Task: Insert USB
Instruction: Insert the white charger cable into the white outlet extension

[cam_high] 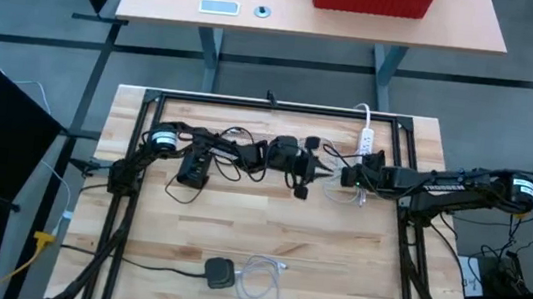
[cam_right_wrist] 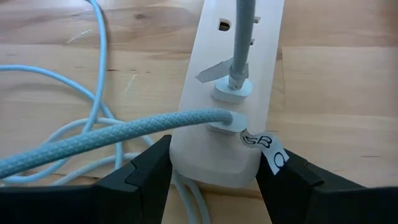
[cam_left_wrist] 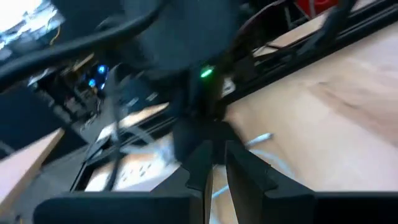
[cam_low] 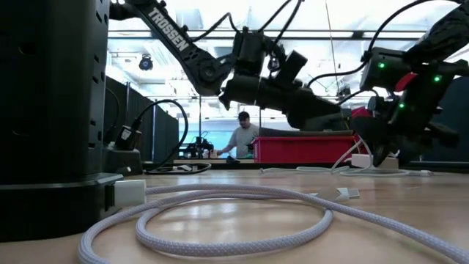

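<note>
Right hand (cam_right_wrist: 211,171): fingers apart, one on either side of the near end of the white power strip (cam_right_wrist: 230,93), at the far right of the worktop (cam_high: 336,248). Whether the pads touch the strip cannot be told. A braided USB cable (cam_right_wrist: 106,140) sits plugged into the strip's end socket beside a tag, with a second grey plug (cam_right_wrist: 235,81) just beyond it. Left hand (cam_left_wrist: 214,165): fingers together, holding nothing visible, raised mid-worktop near the right arm. A coiled white cable (cam_high: 257,274) and black adapter (cam_high: 220,272) lie at the near edge.
</note>
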Controlling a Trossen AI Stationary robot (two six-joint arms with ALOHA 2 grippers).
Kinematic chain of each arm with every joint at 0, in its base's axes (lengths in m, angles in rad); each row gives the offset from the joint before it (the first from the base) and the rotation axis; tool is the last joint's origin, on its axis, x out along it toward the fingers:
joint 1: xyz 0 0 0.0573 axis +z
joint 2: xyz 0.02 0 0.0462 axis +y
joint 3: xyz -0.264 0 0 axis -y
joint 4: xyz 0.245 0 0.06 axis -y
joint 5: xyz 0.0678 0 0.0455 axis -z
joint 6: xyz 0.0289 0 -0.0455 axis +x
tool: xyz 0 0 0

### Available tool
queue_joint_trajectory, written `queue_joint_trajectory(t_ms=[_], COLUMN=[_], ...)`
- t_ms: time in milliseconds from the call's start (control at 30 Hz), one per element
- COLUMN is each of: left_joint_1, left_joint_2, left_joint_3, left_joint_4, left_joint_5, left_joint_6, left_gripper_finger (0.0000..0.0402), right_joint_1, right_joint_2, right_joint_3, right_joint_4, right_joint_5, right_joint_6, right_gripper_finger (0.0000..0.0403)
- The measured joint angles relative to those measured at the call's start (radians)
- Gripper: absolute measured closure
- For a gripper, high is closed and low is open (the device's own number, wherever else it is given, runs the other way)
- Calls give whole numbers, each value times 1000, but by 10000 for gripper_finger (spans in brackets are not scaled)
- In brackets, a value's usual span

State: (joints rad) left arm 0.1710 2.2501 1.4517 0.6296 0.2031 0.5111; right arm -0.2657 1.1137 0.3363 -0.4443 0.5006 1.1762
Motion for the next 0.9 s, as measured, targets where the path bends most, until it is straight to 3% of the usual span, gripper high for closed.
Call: queue_joint_trajectory(t_ms=[200, 367, 467, 667, 900], left_joint_1=[-21, -9, -7, -9, -30], left_joint_2=[-22, -136, -216, -328, -416], left_joint_3=[-21, -151, -269, -481, -645], left_joint_4=[-2, 72, 200, 410, 452], left_joint_5=[31, 229, 241, 175, 13], left_joint_6=[-42, -129, -178, -219, -269], left_gripper_finger=[370, 370, 370, 370, 370], right_joint_1=[1, 1, 1, 1, 1], right_joint_2=[0, 0, 0, 0, -1], right_joint_3=[0, 0, 0, -2, -4], right_joint_4=[8, 9, 9, 10, 12], right_joint_5=[-5, -8, -9, -10, -10], right_joint_6=[2, 0, -4, -8, -21], right_gripper_finger=[212, 212, 212, 212, 212])
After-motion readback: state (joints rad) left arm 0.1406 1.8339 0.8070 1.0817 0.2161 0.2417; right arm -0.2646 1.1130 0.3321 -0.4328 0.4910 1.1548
